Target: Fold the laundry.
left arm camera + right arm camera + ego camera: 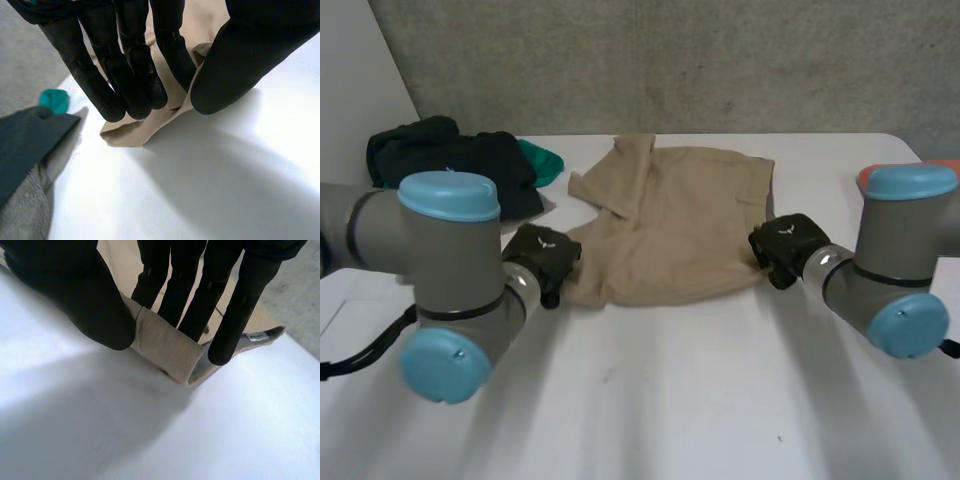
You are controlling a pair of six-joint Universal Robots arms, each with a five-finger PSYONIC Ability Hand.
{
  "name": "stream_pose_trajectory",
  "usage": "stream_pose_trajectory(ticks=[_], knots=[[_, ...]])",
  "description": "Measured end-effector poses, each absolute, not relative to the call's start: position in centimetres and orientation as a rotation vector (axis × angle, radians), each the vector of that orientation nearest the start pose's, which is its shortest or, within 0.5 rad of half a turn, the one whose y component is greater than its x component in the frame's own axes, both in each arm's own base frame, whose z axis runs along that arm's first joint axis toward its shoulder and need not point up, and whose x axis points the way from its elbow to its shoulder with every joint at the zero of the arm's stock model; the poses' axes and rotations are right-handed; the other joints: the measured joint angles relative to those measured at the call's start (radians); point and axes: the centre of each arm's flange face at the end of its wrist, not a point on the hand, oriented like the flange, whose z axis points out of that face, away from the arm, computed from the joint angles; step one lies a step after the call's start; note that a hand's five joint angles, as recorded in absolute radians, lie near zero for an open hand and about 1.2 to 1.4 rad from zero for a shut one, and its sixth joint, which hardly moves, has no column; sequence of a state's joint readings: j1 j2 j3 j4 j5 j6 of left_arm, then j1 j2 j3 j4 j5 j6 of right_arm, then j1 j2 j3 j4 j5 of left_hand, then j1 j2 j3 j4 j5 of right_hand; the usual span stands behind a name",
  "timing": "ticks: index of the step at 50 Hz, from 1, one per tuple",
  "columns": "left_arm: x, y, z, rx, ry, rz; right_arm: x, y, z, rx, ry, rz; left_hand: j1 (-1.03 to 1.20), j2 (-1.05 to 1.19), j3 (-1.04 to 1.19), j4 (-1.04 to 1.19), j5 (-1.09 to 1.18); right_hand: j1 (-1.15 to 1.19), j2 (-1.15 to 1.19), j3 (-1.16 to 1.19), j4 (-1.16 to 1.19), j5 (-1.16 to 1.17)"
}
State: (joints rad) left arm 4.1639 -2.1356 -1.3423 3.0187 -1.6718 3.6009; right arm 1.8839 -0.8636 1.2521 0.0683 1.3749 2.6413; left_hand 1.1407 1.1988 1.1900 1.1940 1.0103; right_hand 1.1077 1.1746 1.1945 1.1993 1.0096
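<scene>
At the near edge of the tan garment (670,225) you hold both corners: left hand (542,258) pinches the left one, right hand (785,245) the right, thumb against fingers. It lies spread on the table (650,400), running away from both hands, so the fold likely goes forward, towards the far edge.

The left arm (450,230) partly hides dark clothes (450,150), the right arm (910,220) an orange thing (866,178).

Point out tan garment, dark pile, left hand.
tan garment (680,225), head view, middle of the cloth.
dark pile (455,158), head view, top of the heap.
left hand (142,70), left wrist view, a finger at the garment's corner.
</scene>
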Motion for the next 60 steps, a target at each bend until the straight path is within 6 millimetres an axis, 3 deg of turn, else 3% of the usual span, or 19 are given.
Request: stream_pose_trajectory(ticks=[7,13,20,21,22,23,25,26,31,36,40,45,54,56,57,58,59,60], knots=[[-28.3,-21.7,19.5,1.346,2.391,-1.456,24.6,-30.1,16.8,-1.318,2.375,-1.51,0.0,0.0,0.0,0.0,0.0,0.0,0.0,0.0,0.0,0.0],[-26.4,-18.2,20.1,1.542,2.387,-1.195,22.4,-26.7,17.7,-1.553,2.42,-1.3,0.0,0.0,0.0,0.0,0.0,0.0,0.0,0.0,0.0,0.0],[-25.7,-17.0,20.5,1.623,2.378,-1.115,20.8,-24.3,17.6,-1.741,2.39,-1.112,-0.028,-0.044,-0.033,-0.034,-0.031,0.0,0.0,0.0,0.0,0.0],[-25.8,-17.0,20.6,1.624,2.377,-1.123,20.8,-24.3,17.5,-1.746,2.385,-1.109,-0.34,-0.338,-0.332,-0.315,-0.309,0.0,0.0,0.0,0.0,0.0],[-25.8,-17.1,20.7,1.624,2.376,-1.132,20.7,-24.3,17.5,-1.747,2.383,-1.109,-0.34,-0.338,-0.332,-0.315,-0.309,0.0,0.0,0.0,0.0,0.0],[-25.9,-17.1,20.9,1.622,2.372,-1.151,20.7,-24.4,17.5,-1.743,2.379,-1.115,-0.615,-0.554,-0.545,-0.555,-0.546,0.0,0.0,0.0,0.0,0.0],[-26.2,-17.5,21.2,1.612,2.358,-1.201,20.6,-24.6,17.5,-1.728,2.377,-1.131,-0.905,-0.882,-0.859,-0.875,-0.855,0.0,0.0,0.0,0.0,0.0],[-26.4,-17.9,21.5,1.601,2.346,-1.243,20.6,-24.8,17.5,-1.713,2.377,-1.144,-0.947,-0.954,-0.947,-0.955,-0.931,0.0,0.0,0.0,0.0,0.0],[-28.0,-21.1,22.7,1.495,2.258,-1.507,20.9,-25.9,17.3,-1.616,2.377,-1.225,-0.948,-0.991,-0.982,-0.994,-0.96,0.0,0.0,0.0,0.0,0.0],[-29.7,-25.2,22.5,1.38,2.19,-1.703,21.2,-26.6,17.1,-1.534,2.362,-1.298,-0.883,-0.941,-0.937,-0.938,-0.927,0.0,0.0,0.0,0.0,0.003],[-31.1,-28.3,20.4,1.346,2.19,-1.73,21.5,-27.1,17.0,-1.488,2.347,-1.348,-0.791,-0.855,-0.846,-0.844,-0.837,0.0,0.0,0.0,0.0,0.006],[-32.4,-30.7,17.3,1.356,2.213,-1.686,21.7,-27.4,16.8,-1.459,2.339,-1.378,-0.73,-0.788,-0.778,-0.781,-0.771,0.0,0.0,0.0,0.0,0.007],[-33.8,-33.1,13.6,1.387,2.187,-1.638,21.7,-27.5,16.4,-1.445,2.341,-1.382,-0.675,-0.735,-0.729,-0.725,-0.715,0.0,0.0,0.0,0.0,0.007],[-33.9,-33.5,13.1,1.388,2.168,-1.631,21.7,-27.5,16.4,-1.444,2.339,-1.381,-0.577,-0.654,-0.643,-0.641,-0.631,0.0,0.0,0.0,0.0,0.007],[-34.0,-33.7,12.9,1.388,2.157,-1.629,21.7,-27.5,16.4,-1.442,2.337,-1.382,-0.234,-0.354,-0.347,-0.346,-0.341,0.0,0.0,0.0,0.0,0.007],[-34.0,-33.9,12.8,1.385,2.146,-1.627,21.7,-27.5,16.4,-1.441,2.336,-1.382,-0.17,-0.29,-0.284,-0.283,-0.279,0.0,0.0,0.0,0.0,0.007],[-34.0,-34.1,12.7,1.381,2.136,-1.624,21.7,-27.5,16.4,-1.439,2.334,-1.383,0.012,-0.083,-0.09,-0.088,-0.085,0.0,0.0,0.0,0.0,0.007],[-34.0,-34.2,12.6,1.376,2.127,-1.623,21.7,-27.5,16.4,-1.438,2.333,-1.384,0.03,-0.038,-0.037,-0.034,-0.036,0.0,0.0,0.0,0.0,0.007]])
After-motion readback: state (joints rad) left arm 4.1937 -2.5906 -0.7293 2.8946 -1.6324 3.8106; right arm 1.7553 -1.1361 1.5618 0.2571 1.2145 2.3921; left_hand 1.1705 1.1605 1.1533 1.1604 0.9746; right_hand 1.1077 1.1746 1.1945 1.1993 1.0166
